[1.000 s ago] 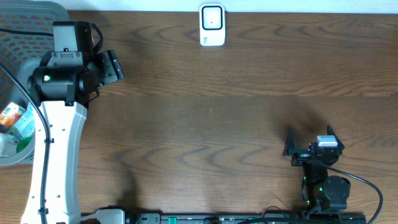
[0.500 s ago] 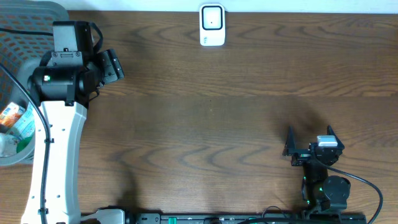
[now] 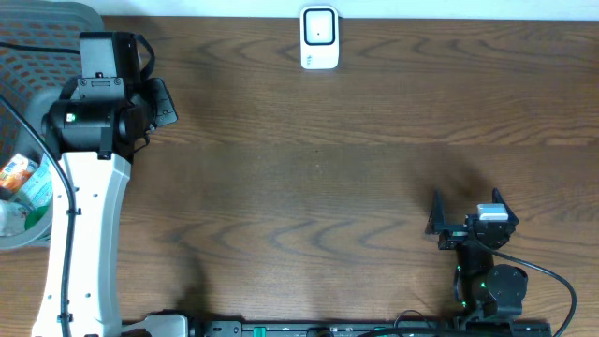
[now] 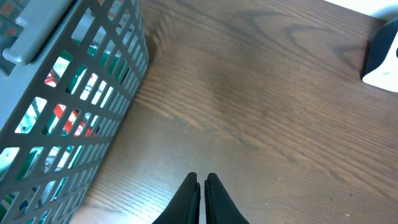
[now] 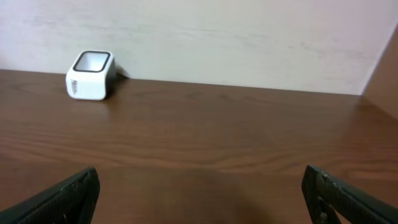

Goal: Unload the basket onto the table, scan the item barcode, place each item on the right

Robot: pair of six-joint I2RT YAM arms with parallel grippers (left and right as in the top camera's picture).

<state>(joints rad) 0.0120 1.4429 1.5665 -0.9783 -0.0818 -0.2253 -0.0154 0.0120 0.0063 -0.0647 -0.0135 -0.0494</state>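
The left gripper (image 4: 200, 190) is seen pressed together, its dark fingers meeting above bare wood just beside the grey lattice basket (image 4: 115, 74). From overhead this gripper is largely covered by its own arm, so only a dark edge is shown. Packaged items (image 4: 68, 102) are glimpsed through the basket's bars as scraps of red, green and white. In the overhead view they are cut off by the left border and partly hidden behind the arm, and which one is to be scanned cannot be told. The right gripper (image 5: 200, 186) is held spread wide, with only its fingertips entering the lower corners of its wrist view. The white scanner (image 3: 318, 37) is set at the far edge of the surface (image 3: 328, 178), well apart from both grippers; in the left wrist view it is clipped by the right border.
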